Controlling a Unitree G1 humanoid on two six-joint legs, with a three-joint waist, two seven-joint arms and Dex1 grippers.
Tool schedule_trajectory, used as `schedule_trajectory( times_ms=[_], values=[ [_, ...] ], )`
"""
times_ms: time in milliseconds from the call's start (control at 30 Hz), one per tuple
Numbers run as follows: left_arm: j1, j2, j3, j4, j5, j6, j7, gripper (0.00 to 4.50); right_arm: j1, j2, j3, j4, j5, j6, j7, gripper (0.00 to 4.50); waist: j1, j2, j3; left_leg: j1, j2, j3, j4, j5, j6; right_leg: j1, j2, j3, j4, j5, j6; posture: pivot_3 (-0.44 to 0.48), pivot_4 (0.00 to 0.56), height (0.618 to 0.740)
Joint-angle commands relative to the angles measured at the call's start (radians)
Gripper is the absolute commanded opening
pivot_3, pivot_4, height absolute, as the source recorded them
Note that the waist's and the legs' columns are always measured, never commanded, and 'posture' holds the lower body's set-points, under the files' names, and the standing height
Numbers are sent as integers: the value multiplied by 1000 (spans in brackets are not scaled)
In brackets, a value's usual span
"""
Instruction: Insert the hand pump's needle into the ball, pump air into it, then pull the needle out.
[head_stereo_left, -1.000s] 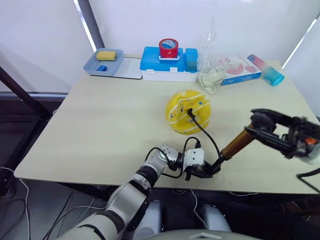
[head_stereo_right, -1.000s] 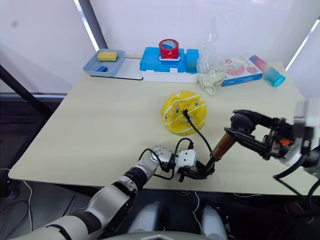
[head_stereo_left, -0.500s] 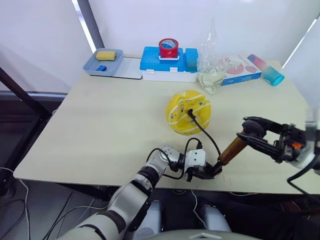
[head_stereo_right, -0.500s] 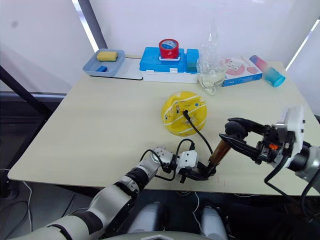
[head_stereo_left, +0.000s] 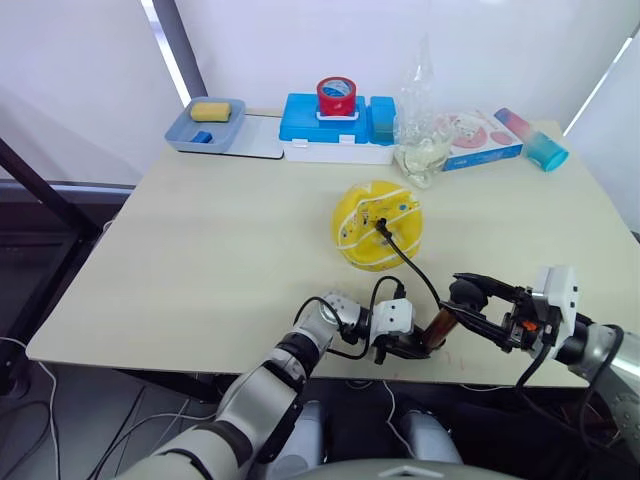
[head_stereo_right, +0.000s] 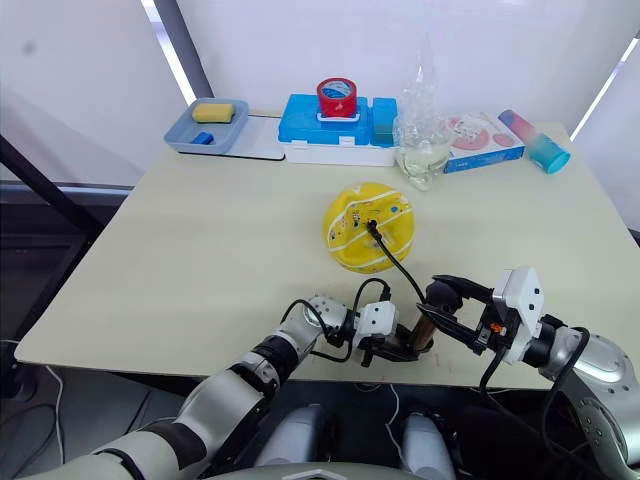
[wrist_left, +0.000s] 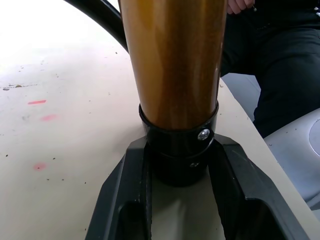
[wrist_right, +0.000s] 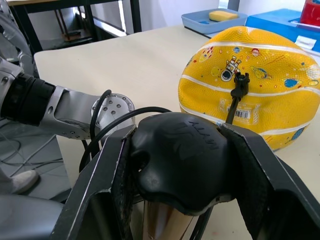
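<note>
The slim gold-bronze hand pump (head_stereo_left: 437, 327) stands tilted near the table's front edge, base cap pinched by the left gripper (wrist_left: 177, 165) and black T-handle clamped by the right gripper (wrist_right: 182, 165), its long axis leaning toward the right arm, so the stroke runs along that axis.

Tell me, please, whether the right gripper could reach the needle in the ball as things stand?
Probably not: the right gripper is shut on the pump handle, so it is occupied, though the table between it and the ball looks free.

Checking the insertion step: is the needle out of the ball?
No: the needle sits in the ball, its hose running back to the hand pump.
</note>
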Motion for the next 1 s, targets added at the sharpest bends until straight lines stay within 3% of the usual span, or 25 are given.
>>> schedule_trajectory(
  times_ms=[33,333,600,833,1000],
  values=[
    [0,-7,-30,26,43,4,-2,1098,4,-34,-103,-32,47,23,5,2085,1,0,0,0,0,1,0,0,0,-1,0,1,0,0,0,0,150,737],
    [0,-16,-33,34,43,2,-10,1098,-38,-178,-395,-155,337,184,-24,2085,0,-1,1,-2,3,16,-1,-4,5,-10,0,10,2,1,1,0,150,737],
    [-12,-31,-37,54,53,-3,13,1098,-123,-285,-523,-159,498,297,-64,2085,0,-1,1,-2,3,21,-1,-4,6,-12,0,13,1,1,1,0,150,737],
    [-27,-60,-37,80,72,-16,66,1098,-65,-254,-438,-195,412,303,-34,2085,1,-2,1,-2,3,25,-1,-7,10,-13,-1,17,0,1,1,0,150,737],
    [-36,-71,-40,107,94,-20,90,1098,19,-180,-247,-168,172,194,2,2084,1,-6,-2,0,2,30,1,-8,12,-13,-2,23,0,1,2,0,150,737]
  ],
)
